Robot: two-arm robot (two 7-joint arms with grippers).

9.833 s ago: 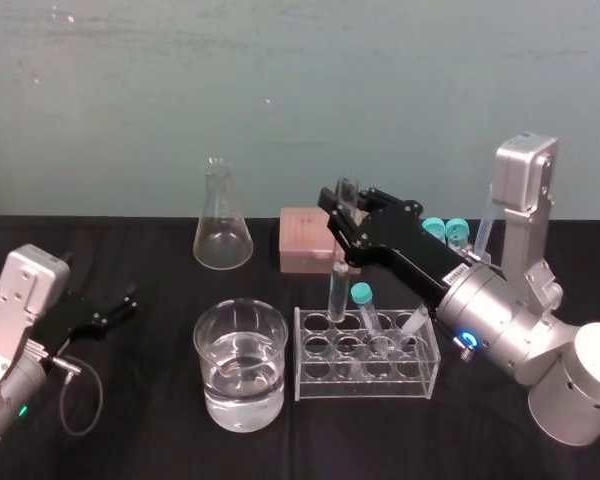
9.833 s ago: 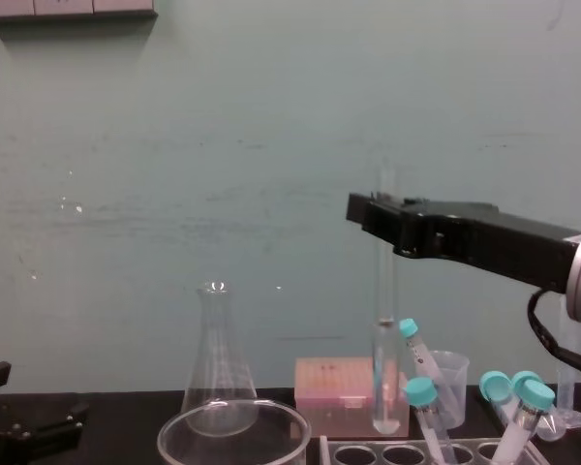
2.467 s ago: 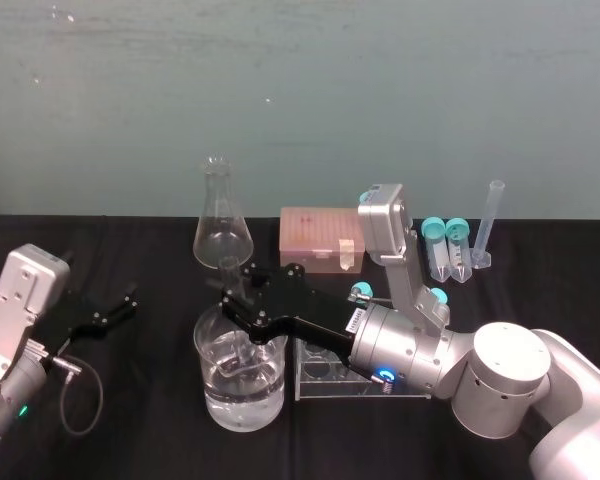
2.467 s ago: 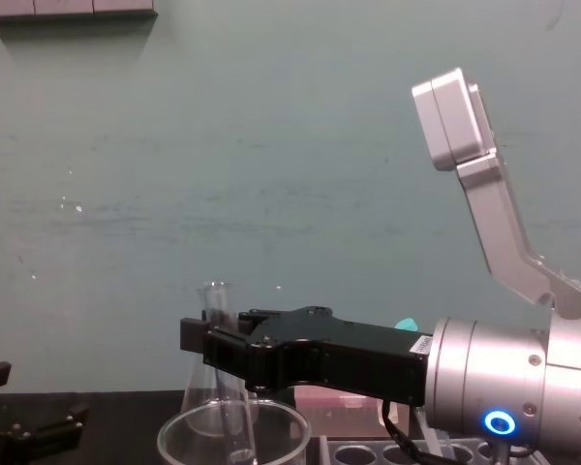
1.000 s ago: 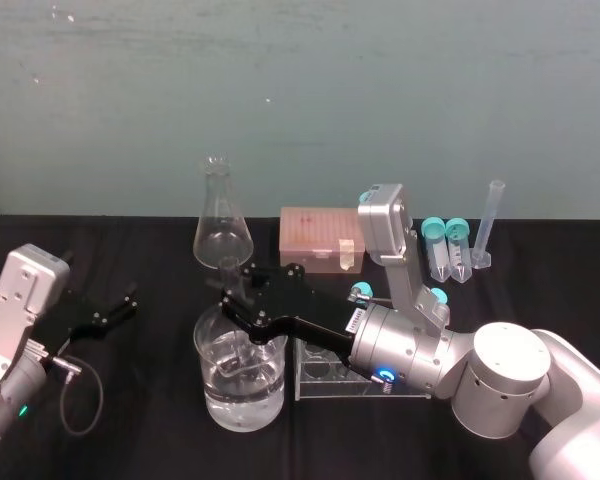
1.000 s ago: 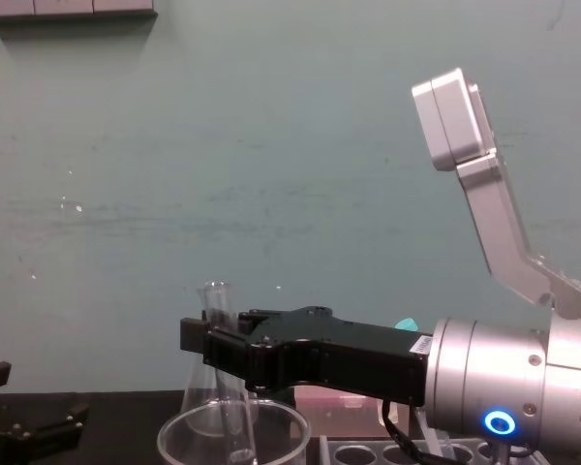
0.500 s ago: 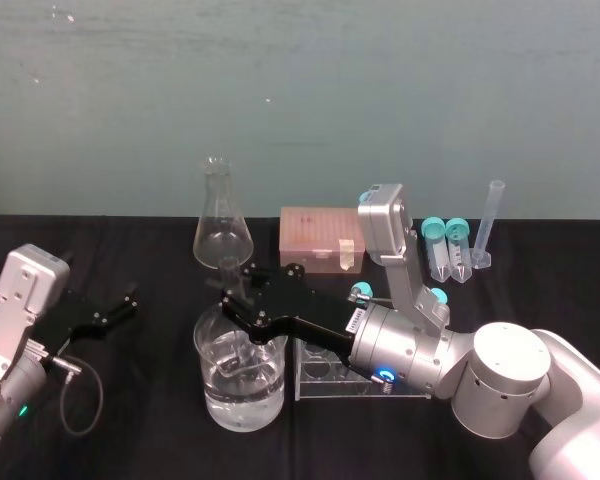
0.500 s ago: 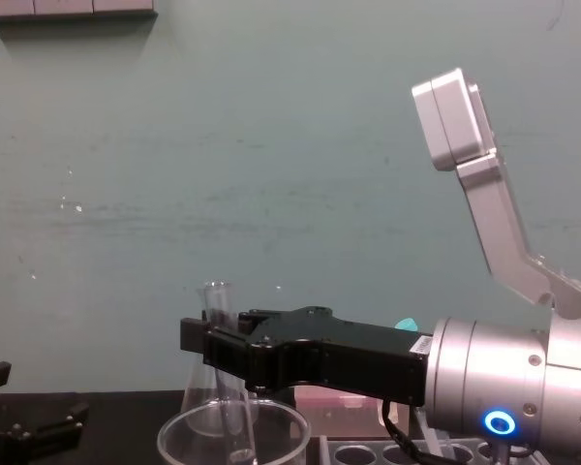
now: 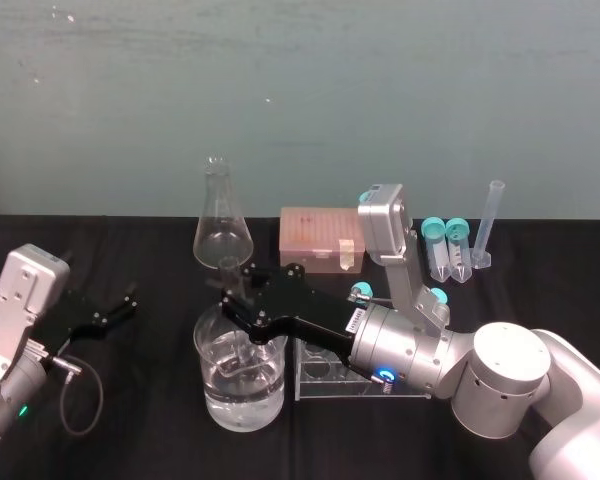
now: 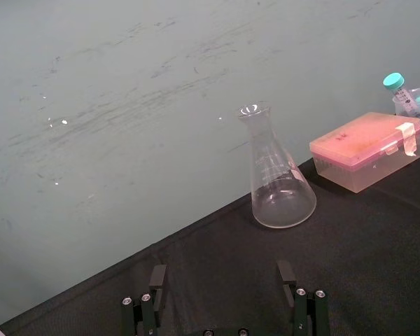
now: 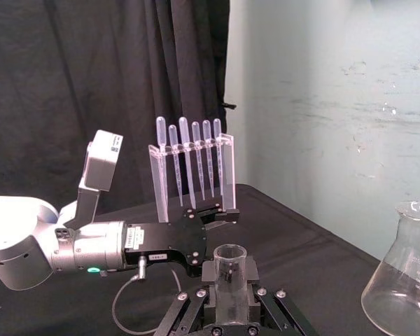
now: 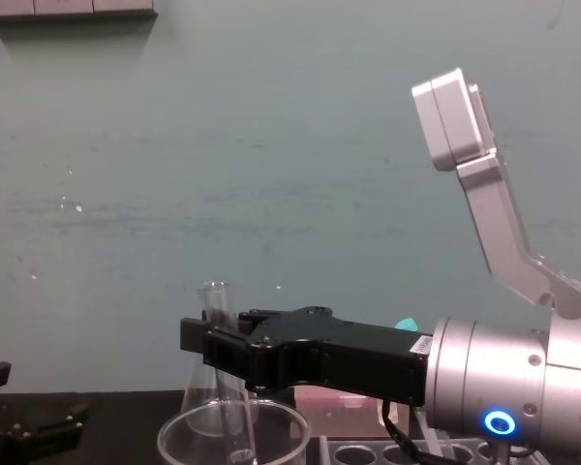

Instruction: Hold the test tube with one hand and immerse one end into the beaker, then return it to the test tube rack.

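The right hand [image 9: 235, 302] reaches level over the beaker [image 9: 202, 338], jaws clamping the upright test tube [image 9: 226, 270].

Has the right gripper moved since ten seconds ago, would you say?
Yes. Holding the test tube, the right gripper went leftward from above the test tube rack to the beaker.

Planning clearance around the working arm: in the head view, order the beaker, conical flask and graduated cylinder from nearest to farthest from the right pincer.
1. Beaker, directly under the right pincer holding the test tube.
2. Conical flask, behind it.
3. Graduated cylinder, far right at the back.
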